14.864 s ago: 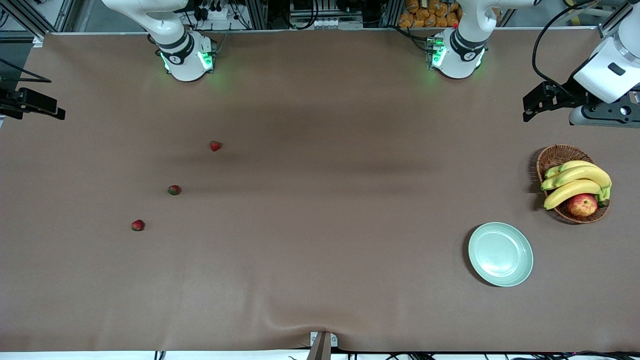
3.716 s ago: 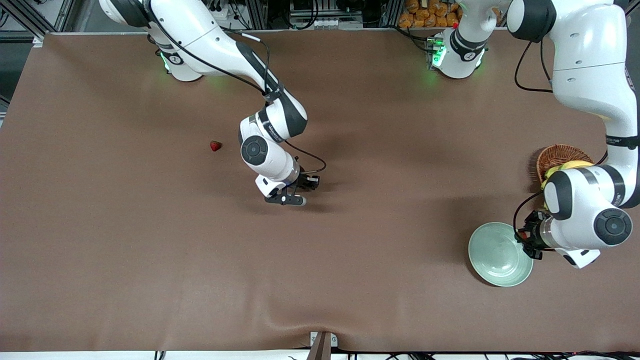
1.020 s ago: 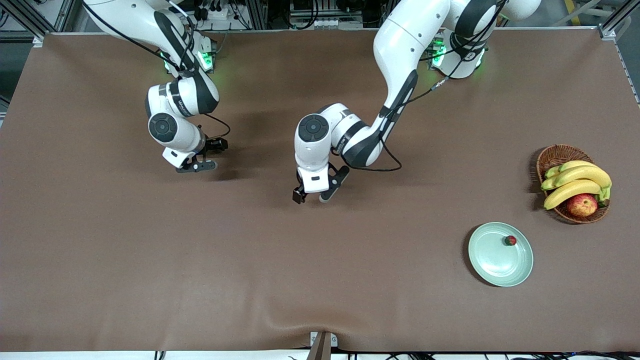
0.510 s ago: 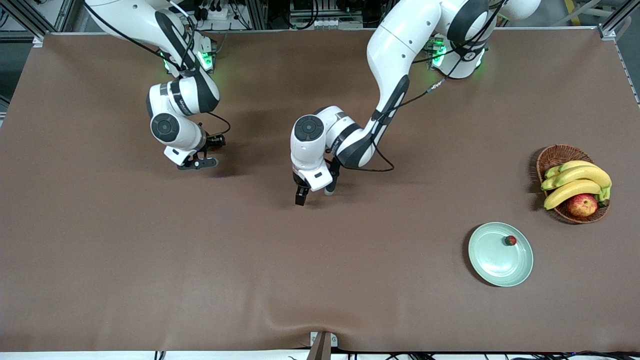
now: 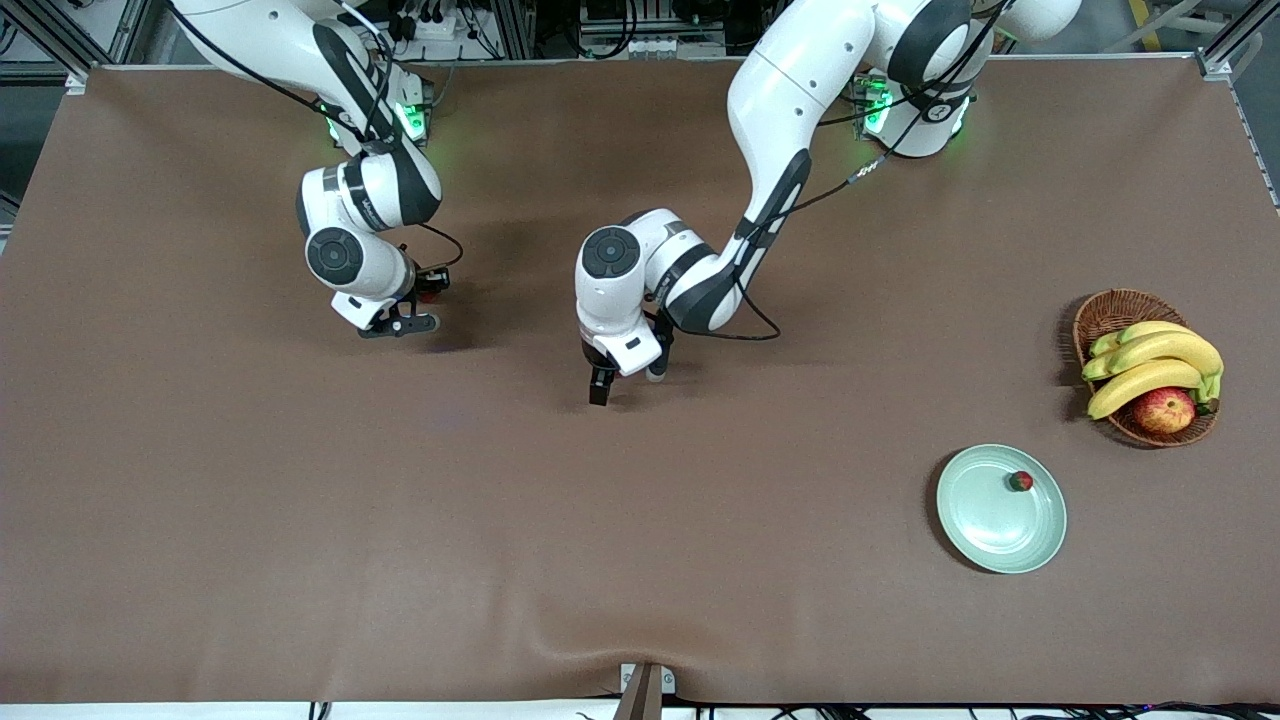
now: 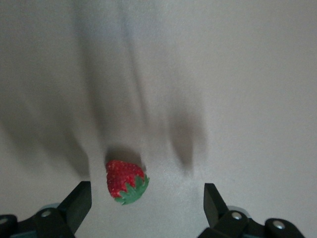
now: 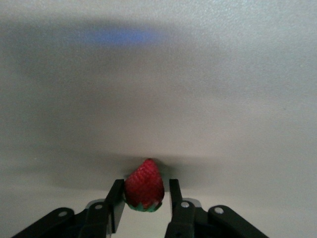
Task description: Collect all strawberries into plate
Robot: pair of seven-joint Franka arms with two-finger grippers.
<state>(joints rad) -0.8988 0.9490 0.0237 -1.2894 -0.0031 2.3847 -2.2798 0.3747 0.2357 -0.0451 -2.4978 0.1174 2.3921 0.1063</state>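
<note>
Right end effector (image 7: 144,204) now closing on strawberry (image 7: 144,191), left end effector (image 6: 143,208) released over another berry (image 6: 126,181), plate (image 5: 985,535) well apart.

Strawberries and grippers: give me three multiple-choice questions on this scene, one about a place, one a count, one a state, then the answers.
1. Where is the plate?
A. Nearer the front camera than the basket
B. Farther from it than the basket
C. Inside the basket

2. How many strawberries lie on the plate?
A. None
B. One
C. Three

3. What is the left gripper doing?
A. Open above a loose strawberry
B. Shut on a banana
C. Shut on the plate's rim

Answers:
1 A: the plate shows lower in the front view than the basket.
2 B: a single plated strawberry sits near the rim.
3 A: over the table's middle, its fingers stand wide on either side of the berry. Toward the right arm's end, the right gripper is closing on a third strawberry.
</note>
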